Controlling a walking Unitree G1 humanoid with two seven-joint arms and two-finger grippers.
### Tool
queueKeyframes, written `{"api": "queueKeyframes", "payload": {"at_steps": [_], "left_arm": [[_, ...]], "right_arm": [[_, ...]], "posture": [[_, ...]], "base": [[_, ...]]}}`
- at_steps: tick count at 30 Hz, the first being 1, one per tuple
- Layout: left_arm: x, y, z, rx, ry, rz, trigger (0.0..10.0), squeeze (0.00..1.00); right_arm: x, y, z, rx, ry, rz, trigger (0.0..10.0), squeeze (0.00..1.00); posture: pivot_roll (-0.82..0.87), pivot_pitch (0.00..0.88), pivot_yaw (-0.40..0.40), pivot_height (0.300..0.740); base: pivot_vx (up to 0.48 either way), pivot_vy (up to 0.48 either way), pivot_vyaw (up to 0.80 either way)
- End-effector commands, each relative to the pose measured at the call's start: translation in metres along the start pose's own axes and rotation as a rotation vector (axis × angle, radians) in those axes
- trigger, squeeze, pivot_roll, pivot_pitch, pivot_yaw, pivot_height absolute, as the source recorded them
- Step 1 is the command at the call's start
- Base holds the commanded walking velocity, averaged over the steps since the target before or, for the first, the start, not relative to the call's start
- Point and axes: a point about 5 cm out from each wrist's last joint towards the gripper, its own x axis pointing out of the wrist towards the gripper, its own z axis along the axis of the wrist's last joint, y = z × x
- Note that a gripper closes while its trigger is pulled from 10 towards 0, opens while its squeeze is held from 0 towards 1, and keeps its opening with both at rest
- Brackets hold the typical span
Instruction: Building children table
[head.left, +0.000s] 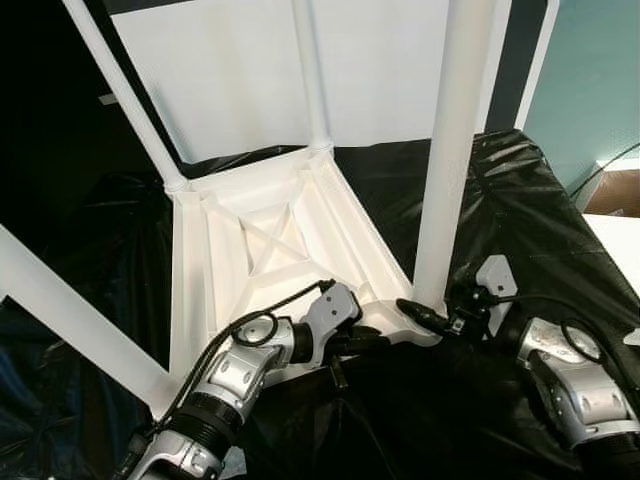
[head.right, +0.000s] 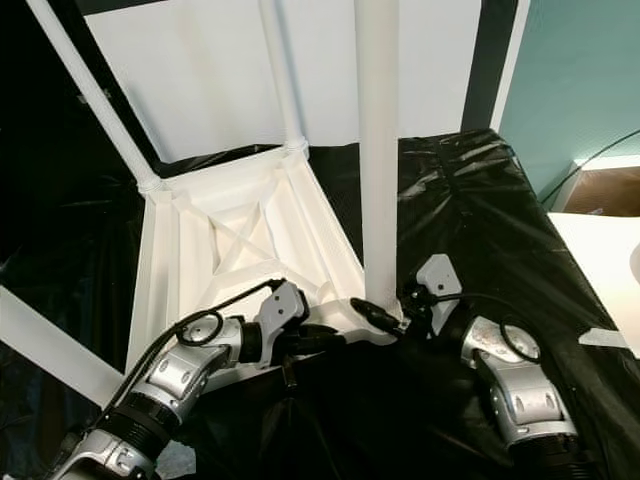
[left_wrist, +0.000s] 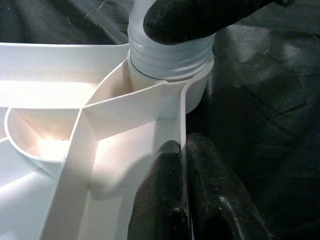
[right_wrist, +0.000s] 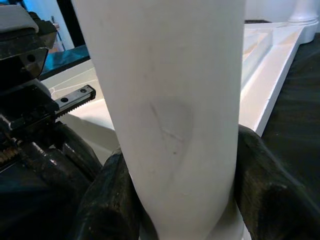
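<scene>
Under my head cameras, left eye view: black plastic sheeting covers the work surface, wrinkled and glossy, and the upturned white tabletop lies on it with its ribbed underside facing up.
Room, same view: a white panel stands behind the tabletop, a teal wall sits at far right, and a pale surface lies beyond the sheeting's right edge.
Legs, same view: I see two legs seated at the far corners, the far left leg and the far right leg, plus the near leg rising upright from the near right corner; another white tube crosses at lower left.
Left gripper: it reaches in from lower left to the tabletop's near edge beside the corner socket.
Right gripper: it meets the foot of the near leg from the right.
Open room, right eye view: I find bare sheeting to the right of the near leg and in front of both arms; the tabletop's near edge runs close to the wrists.
Left wrist view: its jaws are pinched together on the thin rim wall, one black finger each side, with the threaded socket just ahead.
Right wrist view: its jaws are closed around the near leg, fingers pressed against both sides of the white tube.
</scene>
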Motion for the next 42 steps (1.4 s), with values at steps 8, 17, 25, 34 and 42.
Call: {"api": "queueKeyframes", "payload": {"at_steps": [8, 17, 25, 34, 42], "left_arm": [[0.0, -0.016, -0.035, -0.145, 0.045, -0.057, 10.0, 0.0], [0.0, -0.017, -0.036, -0.15, 0.049, -0.07, 10.0, 0.0], [-0.001, -0.016, -0.036, -0.148, 0.05, -0.064, 10.0, 0.0], [-0.001, -0.015, -0.036, -0.149, 0.05, -0.062, 10.0, 0.0], [-0.001, -0.014, -0.035, -0.143, 0.049, -0.064, 10.0, 0.0]], "right_arm": [[0.005, 0.003, -0.007, 0.006, -0.071, -0.585, 0.0, 0.0], [0.011, 0.018, 0.007, -0.008, -0.167, -0.721, 0.0, 0.0], [0.025, 0.026, -0.003, 0.107, -0.114, -0.545, 10.0, 1.0], [0.02, 0.003, 0.006, -0.036, -0.077, -0.29, 10.0, 0.0], [0.014, -0.003, 0.011, -0.133, 0.056, 0.032, 0.8, 0.0]], "posture": [[-0.06, 0.0, 0.065, 0.74], [-0.07, 0.0, 0.079, 0.74], [-0.06, 0.0, 0.078, 0.74], [-0.07, 0.0, 0.081, 0.74], [-0.07, 0.0, 0.082, 0.74]], "base": [[0.0, 0.0, 0.0], [0.0, 0.0, 0.0], [0.0, 0.0, 0.0], [0.0, 0.0, 0.0], [0.0, 0.0, 0.0]]}}
